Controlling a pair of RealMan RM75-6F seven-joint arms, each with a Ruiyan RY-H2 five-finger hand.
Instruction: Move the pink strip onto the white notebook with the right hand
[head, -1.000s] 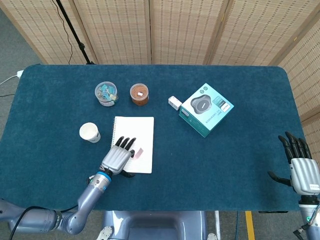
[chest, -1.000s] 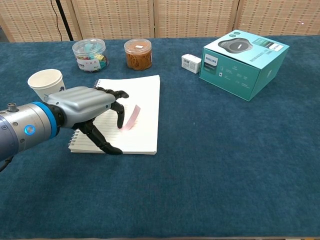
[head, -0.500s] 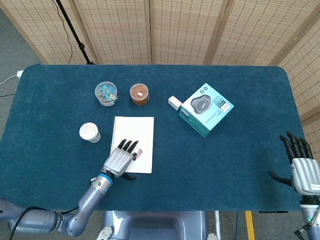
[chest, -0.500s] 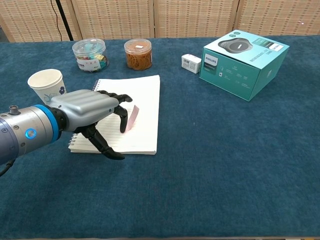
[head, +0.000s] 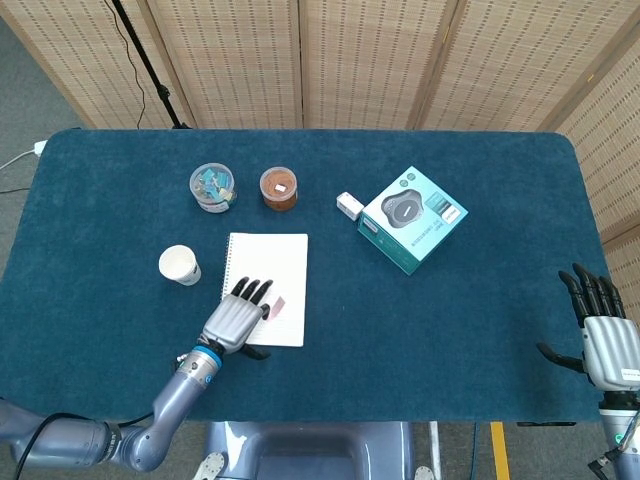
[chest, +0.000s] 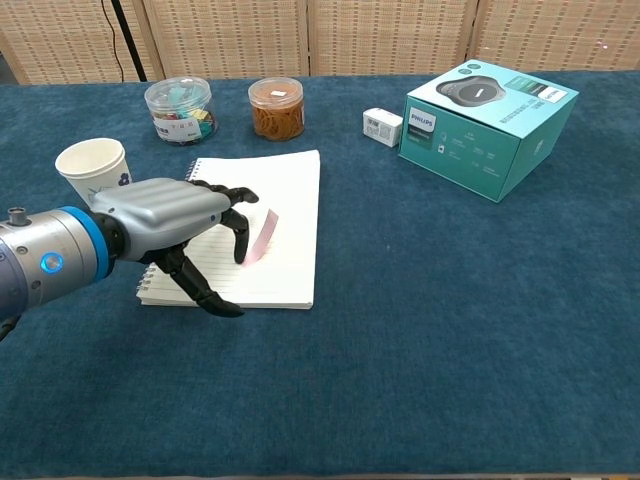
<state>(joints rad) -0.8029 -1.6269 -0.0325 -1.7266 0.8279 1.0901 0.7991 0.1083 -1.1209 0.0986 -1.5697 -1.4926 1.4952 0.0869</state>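
Already on the white notebook (chest: 290, 215), the pink strip (chest: 258, 237) lies beside our left hand (chest: 175, 222), fingers apart, seemingly releasing it; our right hand (head: 605, 340) idles, fingers spread.

You have a pink strip (chest: 262, 235) on a white, lined notebook (chest: 290, 225), a dark teal desk (chest: 450, 330), a turquoise box (chest: 487, 125), and a silver-and-black left hand (chest: 185, 235).

The pink strip (chest: 262, 235) lies on the white notebook (chest: 290, 230), just beside the left hand's fingertips (chest: 239, 255) (contact unclear); the spiral-bound, lined notebook lies flat, partly under that hand.
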